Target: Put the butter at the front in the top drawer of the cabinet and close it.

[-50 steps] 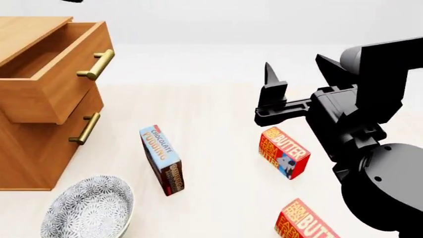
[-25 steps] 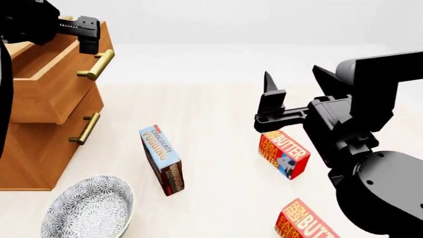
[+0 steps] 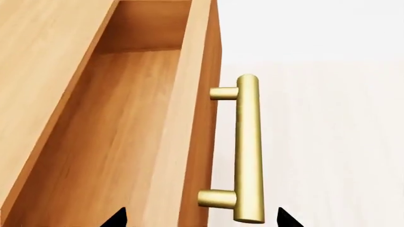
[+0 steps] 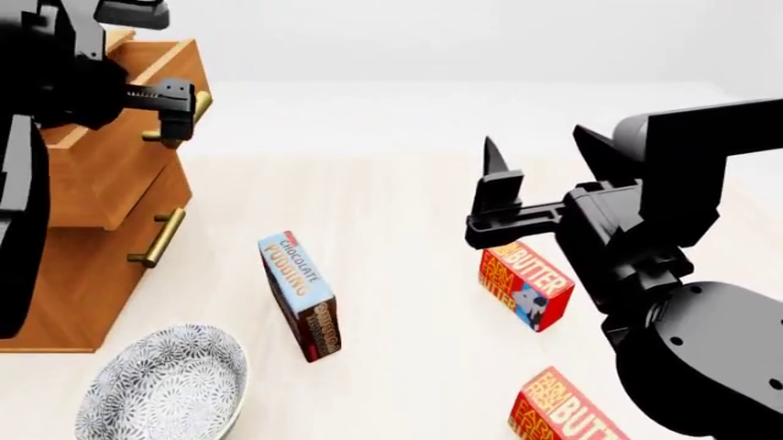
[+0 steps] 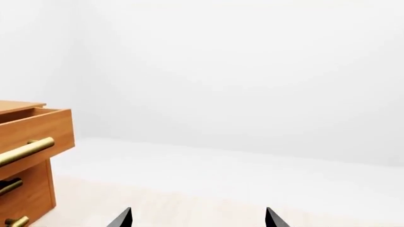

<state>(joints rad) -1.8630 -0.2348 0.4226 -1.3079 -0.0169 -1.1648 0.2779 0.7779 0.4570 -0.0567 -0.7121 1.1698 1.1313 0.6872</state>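
Cabinet (image 4: 73, 275): top drawer (image 4: 92, 174) pulled out, empty inside. Right gripper (image 4: 538, 160): jaws spread, empty, raised above rear butter carton. Left gripper (image 4: 183, 115): spread at the drawer's brass handle (image 3: 248, 146), gripping nothing. Butter (image 4: 566, 414): front carton, on worktop at frame's bottom edge. Risk: grabbing the rear carton instead; left gripper nudging drawer shut prematurely.

Red-orange butter (image 4: 526, 291); blue-white patterned bowl (image 4: 165, 385).

The light-brown wooden top drawer (image 3: 126, 142) shows smooth, matt grain; its round brass bar handle (image 3: 249, 146) looks satin metal. The pale worktop (image 4: 404, 211) is matt.
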